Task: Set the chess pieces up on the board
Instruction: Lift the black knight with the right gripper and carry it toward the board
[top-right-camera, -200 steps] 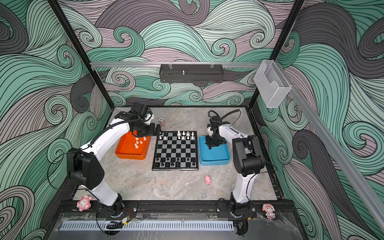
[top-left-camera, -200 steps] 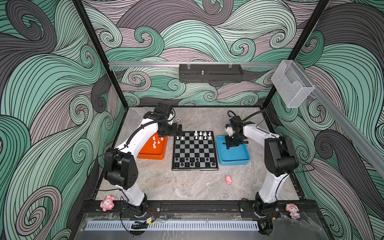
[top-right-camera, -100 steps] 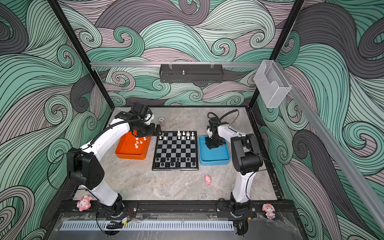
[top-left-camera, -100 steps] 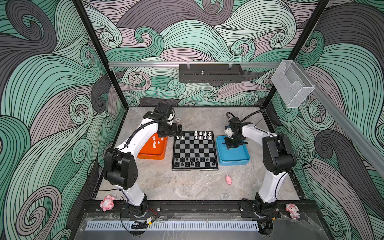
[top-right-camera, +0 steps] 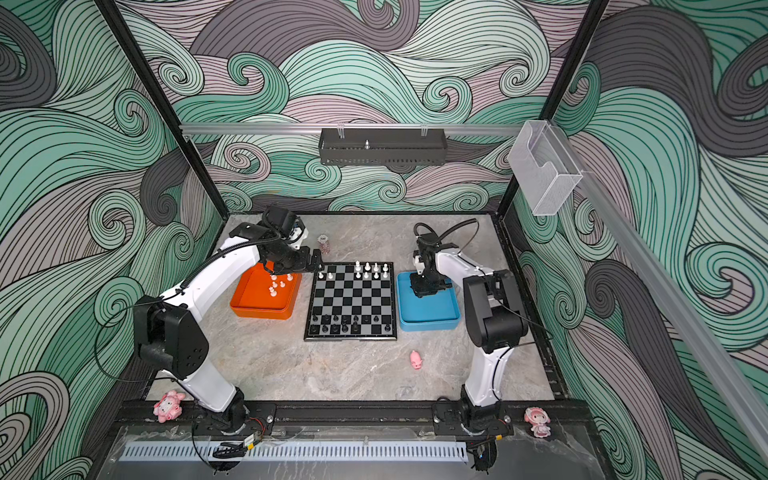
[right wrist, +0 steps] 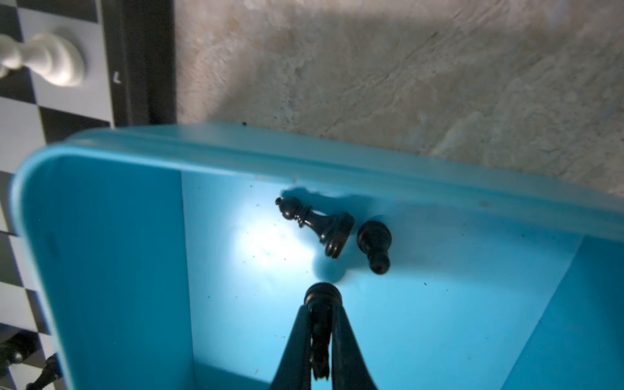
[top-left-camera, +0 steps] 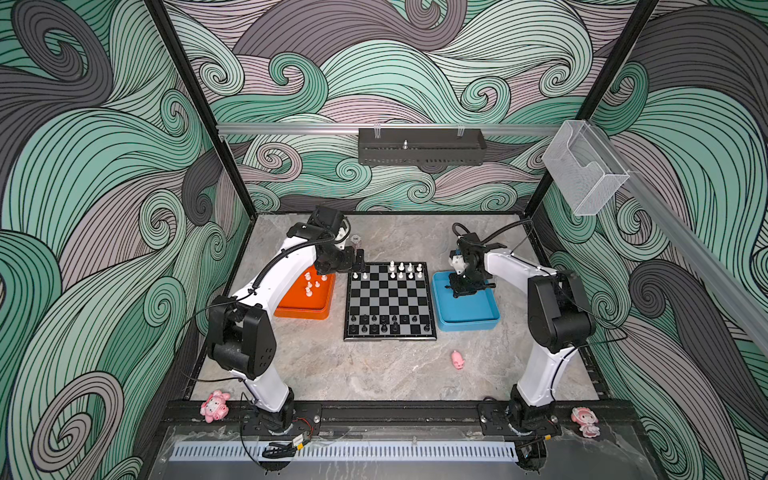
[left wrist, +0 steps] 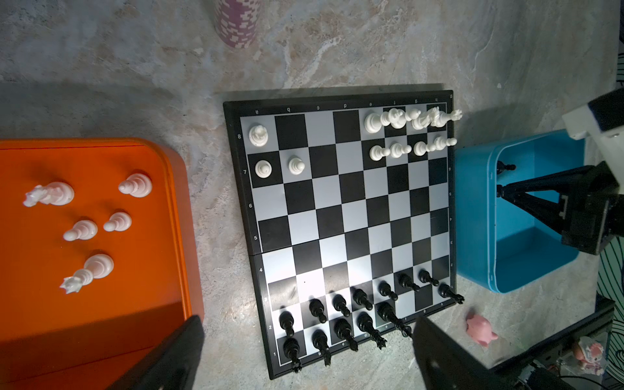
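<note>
I had the right claw down in the blue tray, jaws clamped on a black piece by its upper part. Two more black pieces lay tipped over just beyond it. The left claw hung with jaws wide apart and empty at the far left corner of the board, which sat between the blue tray and the orange tray. White chessmen stood on the far rows and black chessmen on the near rows, and five loose white pieces lay in the orange tray.
</note>
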Controlling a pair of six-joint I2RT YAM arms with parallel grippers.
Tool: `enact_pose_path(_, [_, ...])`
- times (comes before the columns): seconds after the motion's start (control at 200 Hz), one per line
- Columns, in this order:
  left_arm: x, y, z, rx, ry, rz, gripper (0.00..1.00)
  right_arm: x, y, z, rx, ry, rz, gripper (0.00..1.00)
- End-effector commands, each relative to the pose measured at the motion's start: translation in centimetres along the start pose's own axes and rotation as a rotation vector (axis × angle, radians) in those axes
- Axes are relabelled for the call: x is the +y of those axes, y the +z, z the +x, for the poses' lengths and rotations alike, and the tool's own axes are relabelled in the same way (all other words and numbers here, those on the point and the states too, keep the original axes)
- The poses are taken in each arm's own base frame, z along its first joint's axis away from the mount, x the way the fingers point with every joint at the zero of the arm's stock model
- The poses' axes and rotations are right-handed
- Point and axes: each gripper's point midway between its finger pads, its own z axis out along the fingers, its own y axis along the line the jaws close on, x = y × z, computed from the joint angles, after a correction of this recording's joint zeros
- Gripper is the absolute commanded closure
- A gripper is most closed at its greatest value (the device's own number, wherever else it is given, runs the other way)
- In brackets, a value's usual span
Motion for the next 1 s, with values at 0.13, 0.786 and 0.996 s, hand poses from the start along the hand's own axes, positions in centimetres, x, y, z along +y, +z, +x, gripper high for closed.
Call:
enact_pose_path(0.13, [-0.2,-0.5,0.3,0.005,-0.006,0.000,0.02,0.0,-2.8,-0.5,-0.036,-0.013,0.030,0.90])
enact_pose_path(0.786, [-0.2,-0.6,0.4,0.003,-0.001,0.007,0.01,-0.2,-4.1,-0.2,-0.044,-0.013,0.048,0.90])
enact_pose_path(0.996, [-0.1,-0.5,0.6,0.005,0.000,0.003,0.02,-0.2,-3.8,0.0,-0.033,-0.011,0.048,0.91])
